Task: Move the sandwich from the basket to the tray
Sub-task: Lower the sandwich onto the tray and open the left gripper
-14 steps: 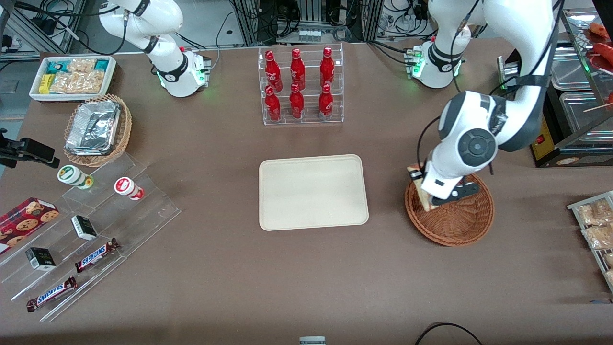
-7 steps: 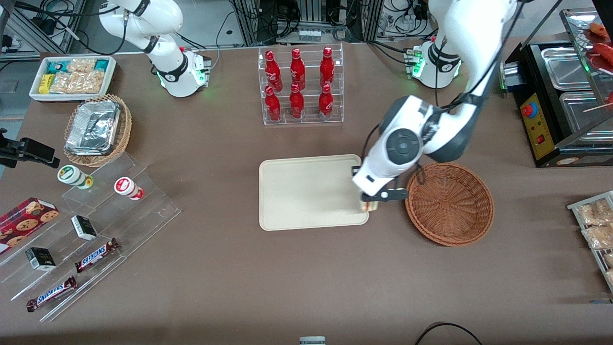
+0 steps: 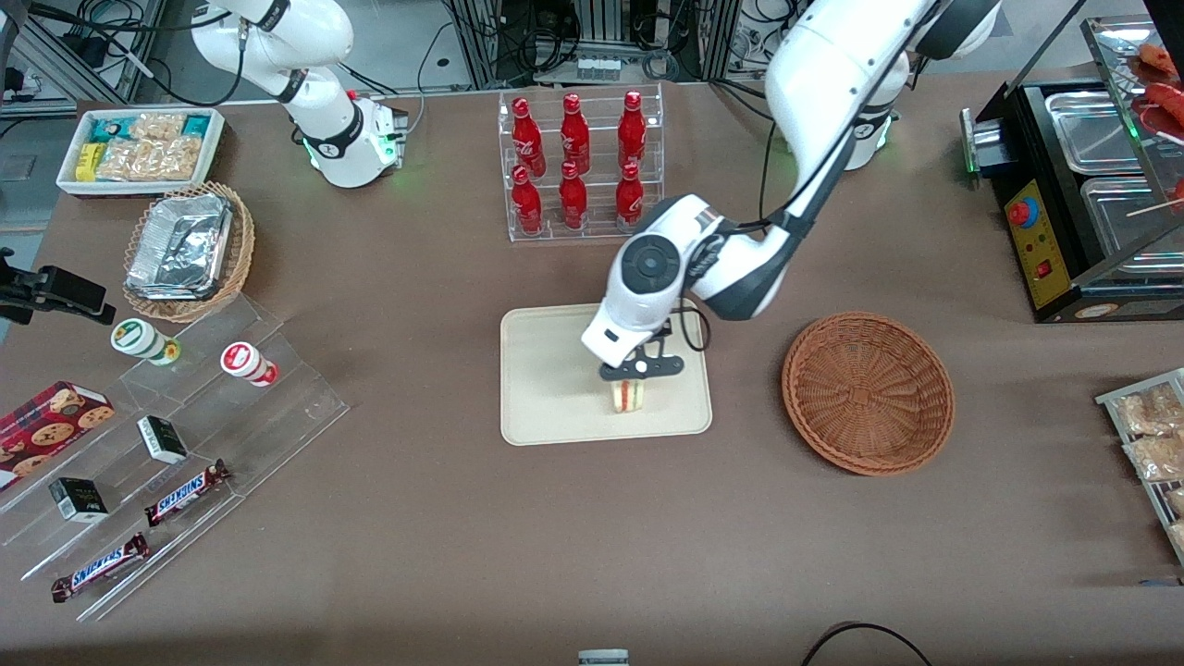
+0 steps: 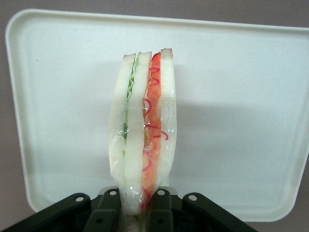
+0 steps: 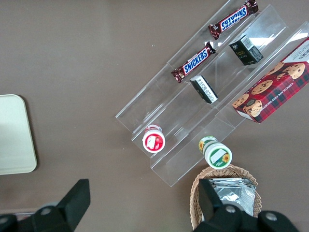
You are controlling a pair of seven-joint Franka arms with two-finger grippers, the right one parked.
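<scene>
Above the tray [image 3: 555, 370], claw [image 3: 630, 381] clamped on upright sandwich [image 3: 628, 395], near the middle; basket bare on the counter [image 3: 592, 536].

hand [image 3: 638, 369] off basket [image 3: 868, 393] — sandwich [image 3: 628, 395] carried over tray [image 3: 555, 370]

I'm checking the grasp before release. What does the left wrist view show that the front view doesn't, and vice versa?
Only the left wrist view shows the fingers pinching the sandwich's end. Only the front view shows the empty basket and the arm above the tray. Both show the gripper holding the sandwich over the tray.
</scene>
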